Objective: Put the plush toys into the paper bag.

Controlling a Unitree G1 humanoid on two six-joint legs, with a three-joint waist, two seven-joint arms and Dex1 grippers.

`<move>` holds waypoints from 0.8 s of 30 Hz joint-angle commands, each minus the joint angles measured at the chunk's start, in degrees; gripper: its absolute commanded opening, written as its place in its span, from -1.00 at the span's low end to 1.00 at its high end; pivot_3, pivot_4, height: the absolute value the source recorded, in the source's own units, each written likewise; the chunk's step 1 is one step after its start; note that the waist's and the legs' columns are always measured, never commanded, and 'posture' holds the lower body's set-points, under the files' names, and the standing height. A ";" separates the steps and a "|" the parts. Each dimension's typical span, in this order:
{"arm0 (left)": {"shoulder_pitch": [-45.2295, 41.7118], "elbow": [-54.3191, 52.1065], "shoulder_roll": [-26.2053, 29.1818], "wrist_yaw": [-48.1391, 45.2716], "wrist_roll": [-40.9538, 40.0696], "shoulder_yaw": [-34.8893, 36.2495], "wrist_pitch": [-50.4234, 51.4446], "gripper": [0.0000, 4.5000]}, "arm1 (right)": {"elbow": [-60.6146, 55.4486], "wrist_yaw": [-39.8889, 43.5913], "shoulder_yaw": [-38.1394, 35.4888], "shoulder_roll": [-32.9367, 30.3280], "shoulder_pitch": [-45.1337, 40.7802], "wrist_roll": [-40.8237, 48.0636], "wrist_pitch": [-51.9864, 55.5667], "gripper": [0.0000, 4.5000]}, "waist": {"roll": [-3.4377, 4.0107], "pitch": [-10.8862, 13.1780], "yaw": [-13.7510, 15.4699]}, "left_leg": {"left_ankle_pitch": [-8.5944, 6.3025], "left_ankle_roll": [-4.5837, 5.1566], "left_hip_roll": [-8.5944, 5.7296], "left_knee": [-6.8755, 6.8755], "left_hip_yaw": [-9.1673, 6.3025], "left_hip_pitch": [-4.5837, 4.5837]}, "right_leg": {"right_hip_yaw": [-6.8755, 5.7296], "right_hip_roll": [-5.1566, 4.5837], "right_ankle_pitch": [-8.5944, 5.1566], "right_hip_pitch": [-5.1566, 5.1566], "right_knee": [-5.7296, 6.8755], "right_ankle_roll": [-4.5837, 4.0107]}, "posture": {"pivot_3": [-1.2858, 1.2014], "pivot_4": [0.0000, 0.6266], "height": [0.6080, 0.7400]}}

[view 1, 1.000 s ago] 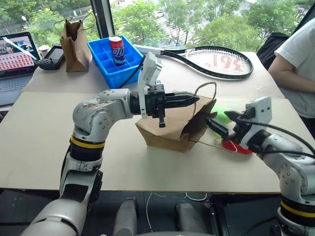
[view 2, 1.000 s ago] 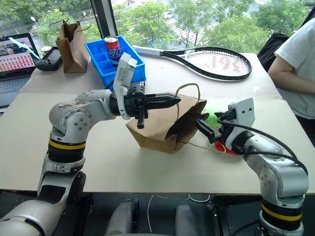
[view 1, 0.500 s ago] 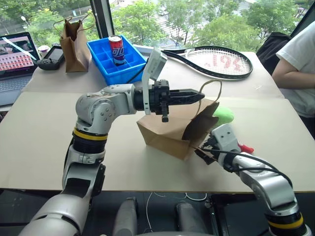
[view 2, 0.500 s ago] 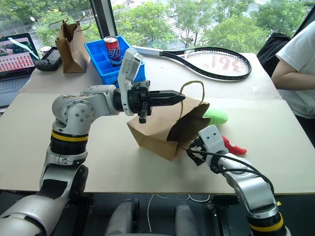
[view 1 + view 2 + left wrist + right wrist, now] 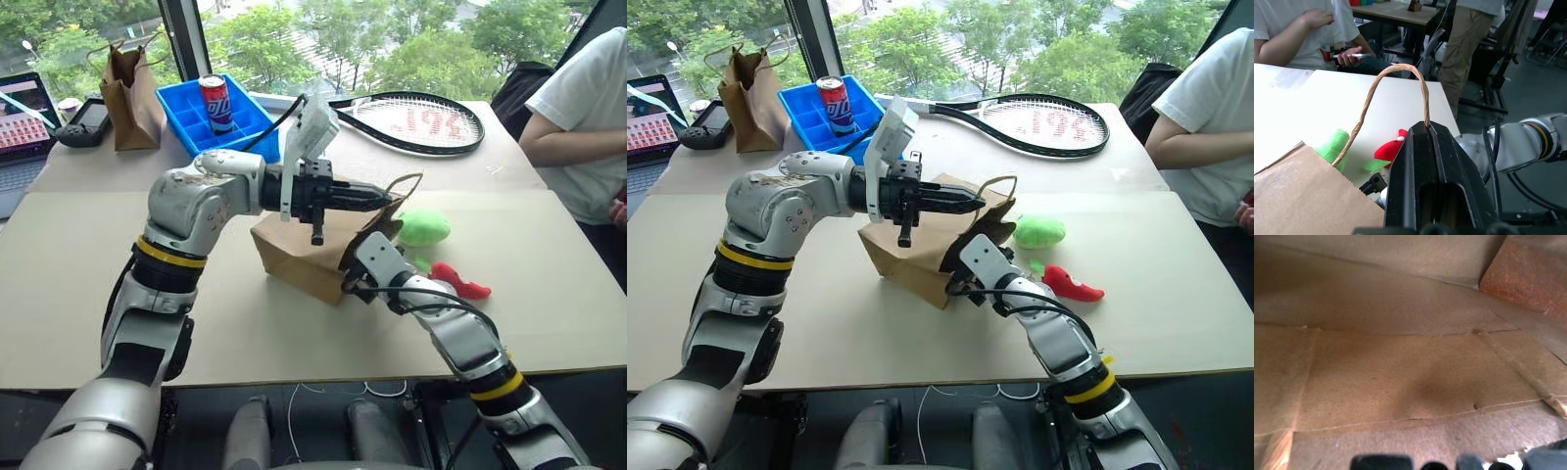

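While the left end effector (image 5: 1426, 128) pinches the bag's loop handle (image 5: 1386, 83) with its fingers clamped together on it, the bag (image 5: 304, 259) lies on its side in the middle of the table (image 5: 88, 284), mouth turned to the right and held up. Just right of it, the right end effector (image 5: 345, 284) sits at that mouth, fingers spread wide and holding nothing; its wrist view looks straight along the brown paper inside. Further right, both toys lie on the table outside the bag: the green blob (image 5: 424, 227) near the mouth, the red chili (image 5: 457, 284) just in front of it. At the far right edge a person (image 5: 578, 117) in a white shirt sits.
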 commanded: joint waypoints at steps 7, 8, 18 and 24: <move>8.93 -6.06 -0.72 1.79 3.55 -2.50 -3.10 -1.00 | -7.41 0.25 -10.89 2.89 12.04 6.47 6.33 1.00 | 0.03 -0.03 1.49 | -0.03 -0.03 0.25 -0.10 -0.05 -0.13 | 0.03 0.31 0.02 -0.17 0.13 -0.41 | 0.03 -0.52 0.87; 9.01 -6.04 -1.00 2.16 3.41 -2.23 -2.97 -1.00 | -8.93 -0.11 -12.52 3.30 12.88 7.13 6.96 1.00 | 0.03 -0.03 1.93 | -0.03 -0.03 0.24 -0.09 -0.07 -0.16 | 0.02 0.31 0.01 -0.16 0.11 -0.40 | 0.03 -0.52 0.87; 8.69 -5.33 -3.65 3.45 1.35 -0.37 -0.13 -1.00 | -16.97 -3.73 -20.72 5.91 11.22 11.71 15.66 1.00 | 0.04 -0.03 2.63 | -0.03 -0.05 0.22 0.03 -0.06 -0.23 | 0.05 0.30 -0.24 -0.14 0.03 -0.55 | 0.03 -0.52 0.87; 8.53 -5.57 -4.18 3.51 0.52 0.07 1.13 -1.00 | -14.05 -4.11 -8.70 -4.85 7.63 -2.20 4.53 1.00 | 0.05 -0.01 2.58 | -0.03 -0.04 0.20 0.01 -0.06 -0.29 | 0.06 0.30 -0.25 -0.21 0.00 -0.54 | 0.03 -0.52 0.87</move>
